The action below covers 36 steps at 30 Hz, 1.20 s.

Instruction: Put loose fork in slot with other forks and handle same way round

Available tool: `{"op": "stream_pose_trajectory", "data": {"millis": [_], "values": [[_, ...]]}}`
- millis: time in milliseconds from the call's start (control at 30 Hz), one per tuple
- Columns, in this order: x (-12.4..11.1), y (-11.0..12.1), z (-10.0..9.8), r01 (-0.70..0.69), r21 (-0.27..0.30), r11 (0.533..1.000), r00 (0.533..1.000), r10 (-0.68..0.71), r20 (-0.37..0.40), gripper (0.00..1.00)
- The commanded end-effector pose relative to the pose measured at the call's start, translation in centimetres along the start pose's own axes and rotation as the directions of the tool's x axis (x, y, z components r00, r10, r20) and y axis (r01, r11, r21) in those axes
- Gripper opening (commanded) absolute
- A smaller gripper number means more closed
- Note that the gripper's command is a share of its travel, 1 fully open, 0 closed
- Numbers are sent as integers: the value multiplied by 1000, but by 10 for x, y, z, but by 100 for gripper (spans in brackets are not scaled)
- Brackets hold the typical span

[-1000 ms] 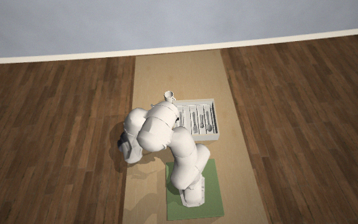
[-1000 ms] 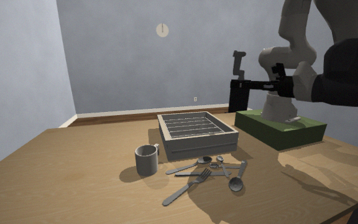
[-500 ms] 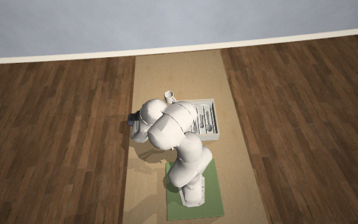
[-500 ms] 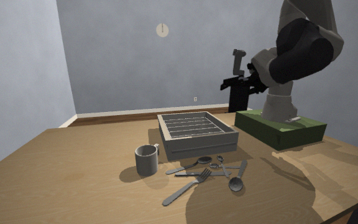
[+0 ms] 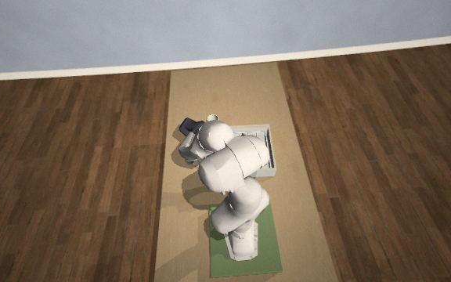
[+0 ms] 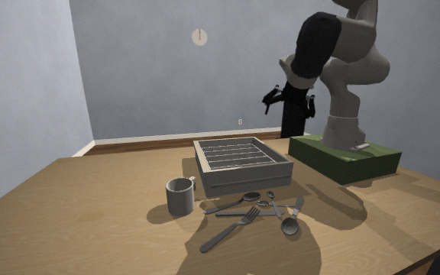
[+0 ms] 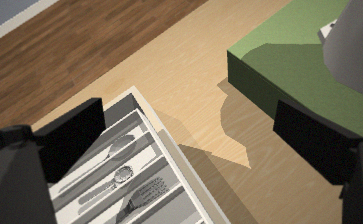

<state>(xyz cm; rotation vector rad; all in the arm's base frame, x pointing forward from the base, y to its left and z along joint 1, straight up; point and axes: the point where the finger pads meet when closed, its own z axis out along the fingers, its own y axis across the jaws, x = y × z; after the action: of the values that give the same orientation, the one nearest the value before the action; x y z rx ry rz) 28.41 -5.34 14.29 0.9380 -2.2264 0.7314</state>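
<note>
None of the task is done yet: your end effector (image 6: 289, 100) hangs high beside the green base (image 6: 342, 162) with its fingers spread wide and nothing between them, well apart from the loose fork (image 6: 229, 229). That fork lies flat on the tabletop (image 6: 71, 214) in front of the tray (image 6: 248, 177), among a scatter of spoons and a knife, near the mug (image 6: 180, 196). The tray's slots hold sorted cutlery, with spoons and a fork head showing in the wrist view, so picking, carrying and placing all remain.

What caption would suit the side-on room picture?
Open, empty hand hangs high by the cutlery tray; loose fork waits on the table beside a mug.
</note>
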Motion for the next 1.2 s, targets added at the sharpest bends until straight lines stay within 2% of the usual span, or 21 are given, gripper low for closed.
{"op": "stream_pose_trajectory", "data": {"millis": [0,167,233,267,500,733,800,833,1000,1167], "values": [[-17,-2,1,-97,-83,992,989,105,104,100],[-23,-12,3,-197,-199,960,956,233,177,100],[-23,-12,3,-197,-199,960,956,233,177,100],[-25,-19,2,-243,-258,935,931,299,207,100],[-29,-41,0,-351,-414,840,837,479,264,100],[-28,-70,-3,-429,-567,703,701,655,282,100],[-28,-70,-3,-429,-567,703,701,655,282,100],[-26,-81,-4,-448,-617,646,644,713,279,100],[-20,-103,-5,-470,-701,537,533,805,260,100],[-19,-105,-5,-471,-707,528,524,812,258,100]]}}
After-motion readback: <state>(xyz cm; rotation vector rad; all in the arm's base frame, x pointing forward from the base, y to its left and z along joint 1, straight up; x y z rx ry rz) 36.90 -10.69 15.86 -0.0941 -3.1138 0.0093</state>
